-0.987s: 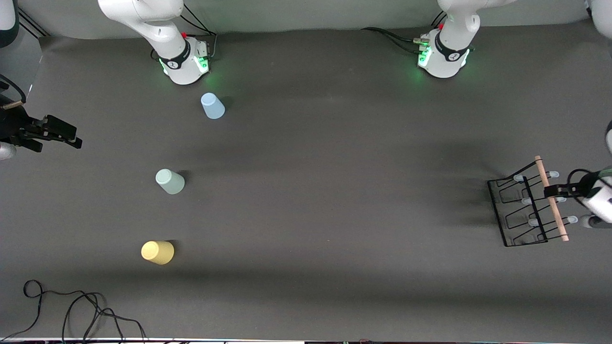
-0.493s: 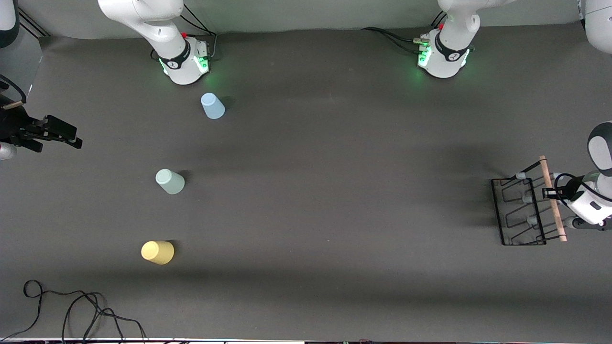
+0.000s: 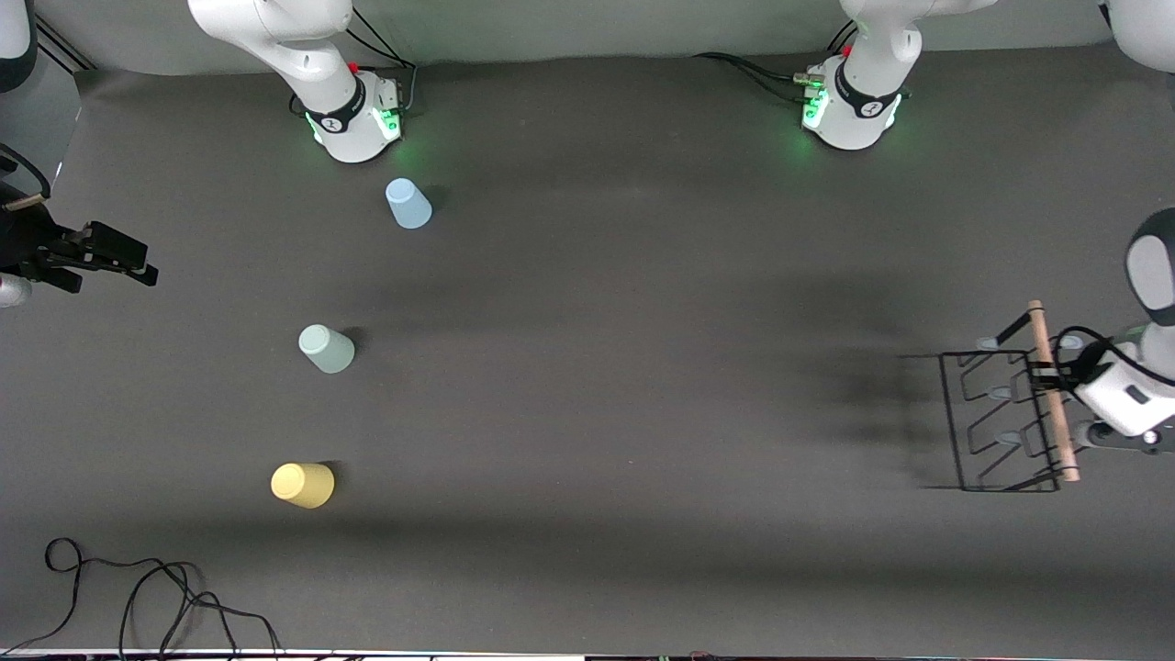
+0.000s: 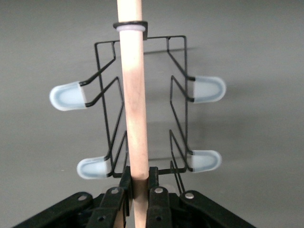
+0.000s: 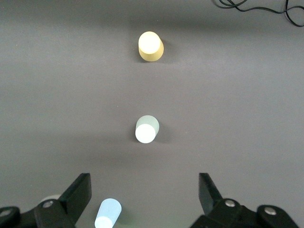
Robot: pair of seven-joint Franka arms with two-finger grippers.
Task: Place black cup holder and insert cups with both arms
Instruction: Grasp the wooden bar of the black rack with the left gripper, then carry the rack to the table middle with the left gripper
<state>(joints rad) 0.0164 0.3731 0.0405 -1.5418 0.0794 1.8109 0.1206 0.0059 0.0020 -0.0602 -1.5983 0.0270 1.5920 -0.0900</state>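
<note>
My left gripper (image 3: pixel 1042 375) is shut on the light wooden rod (image 4: pixel 135 118) of the black cup holder (image 3: pixel 996 418) and holds it just above the table at the left arm's end. In the left wrist view the fingers (image 4: pixel 125 183) clamp the rod, with the pale-tipped pegs (image 4: pixel 66 96) on both sides. The light blue cup (image 3: pixel 408 203), mint cup (image 3: pixel 326 349) and yellow cup (image 3: pixel 302 485) stand apart toward the right arm's end. My right gripper (image 3: pixel 138 260) waits open and empty at that end; its wrist view shows the yellow (image 5: pixel 150 46), mint (image 5: pixel 146 129) and blue (image 5: pixel 108 213) cups below it.
A loose black cable (image 3: pixel 138 597) lies at the table's near corner at the right arm's end. The arm bases (image 3: pixel 353 119) (image 3: pixel 849 106) stand along the table's back edge. The dark mat (image 3: pixel 643 367) stretches between the cups and the holder.
My left gripper has lifted the cup holder by its rod; the rack now hangs tilted and its shadow has spread away from it. The right arm and the cups have not moved.
</note>
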